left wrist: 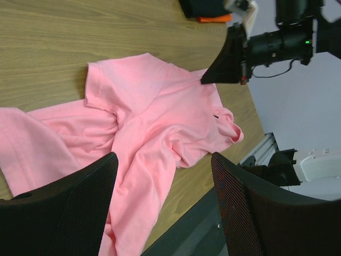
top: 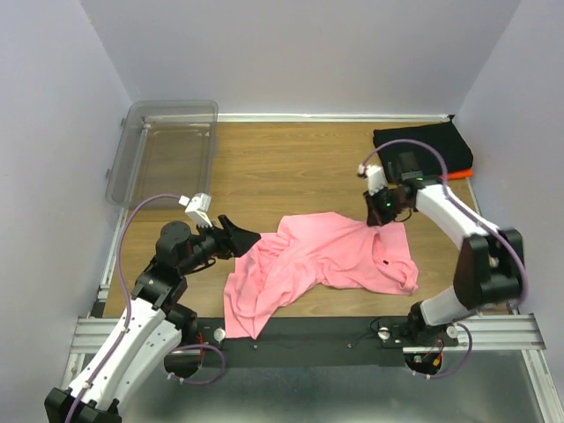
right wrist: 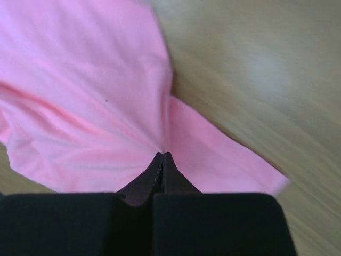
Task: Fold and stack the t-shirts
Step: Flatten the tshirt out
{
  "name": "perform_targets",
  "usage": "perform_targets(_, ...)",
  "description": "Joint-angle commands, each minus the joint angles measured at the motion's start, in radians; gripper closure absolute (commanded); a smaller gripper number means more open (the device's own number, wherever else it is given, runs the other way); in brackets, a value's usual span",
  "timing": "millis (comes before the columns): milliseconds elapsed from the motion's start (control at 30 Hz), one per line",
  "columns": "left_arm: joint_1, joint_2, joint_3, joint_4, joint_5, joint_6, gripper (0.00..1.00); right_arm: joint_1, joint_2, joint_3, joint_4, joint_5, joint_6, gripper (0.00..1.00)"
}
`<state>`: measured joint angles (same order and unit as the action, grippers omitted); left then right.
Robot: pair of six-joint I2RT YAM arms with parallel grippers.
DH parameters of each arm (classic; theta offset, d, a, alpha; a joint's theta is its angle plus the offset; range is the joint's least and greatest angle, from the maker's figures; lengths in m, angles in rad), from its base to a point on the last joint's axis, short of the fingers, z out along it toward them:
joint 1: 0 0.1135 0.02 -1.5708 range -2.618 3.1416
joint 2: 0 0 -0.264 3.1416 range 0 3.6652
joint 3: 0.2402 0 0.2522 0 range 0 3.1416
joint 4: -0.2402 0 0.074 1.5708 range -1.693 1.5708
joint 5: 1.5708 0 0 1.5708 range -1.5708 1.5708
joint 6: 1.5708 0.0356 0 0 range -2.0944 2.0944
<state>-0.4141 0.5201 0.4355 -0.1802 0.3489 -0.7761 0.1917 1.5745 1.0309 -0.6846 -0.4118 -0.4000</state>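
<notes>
- Top external view: the pink t-shirt (top: 326,260) lies crumpled on the table (top: 291,167), its long axis running from the near-left hem to the far-right shoulder.
- The right gripper (top: 381,211) sits on the shirt's far-right edge, jaws closed. Cloth puckers to the tips, so it is apparently pinching 1 fold.
- The left gripper (top: 245,236) stands spread and empty just beside the shirt's left edge, with the cloth to its right.
- The black t-shirt (top: 423,145), folded over the orange t-shirt (top: 458,175), lies in the far-right corner, nearer the right arm.
</notes>
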Motion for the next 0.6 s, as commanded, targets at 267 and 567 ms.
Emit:
perform_targets(267, 0.001, 0.050, -0.007, 0.083, -0.008, 0.008, 0.21, -0.233, -0.499, -0.118, -0.326, 0.116, -0.546, 0.99)
perform_targets(567, 0.001, 0.098, -0.004, 0.127, 0.024, 0.015, 0.21, -0.233, -0.435, -0.076, -0.403, 0.151, -0.521, 0.38)
